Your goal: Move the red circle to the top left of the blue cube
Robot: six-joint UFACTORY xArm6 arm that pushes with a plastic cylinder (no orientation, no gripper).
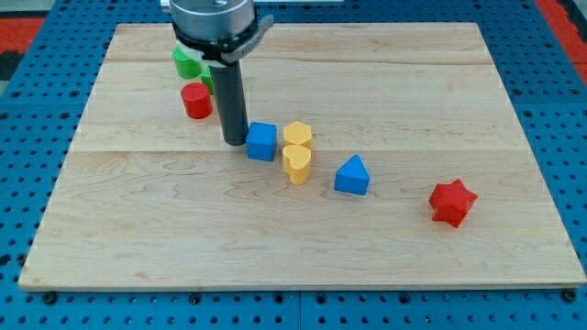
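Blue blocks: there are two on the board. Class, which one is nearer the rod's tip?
The blue cube, just right of my tip. The blue triangle lies farther right, beyond the yellow blocks.

A straight dark grey rod [231, 101], round in section and plain along its length, ends at my tip [236, 143], which is blunt and flat. Above, the rod runs up into a wider round mount [213, 20] of dark, slightly glossy metal with a paler grey band across it. A small angular lug sticks out at the mount's right edge in the view.
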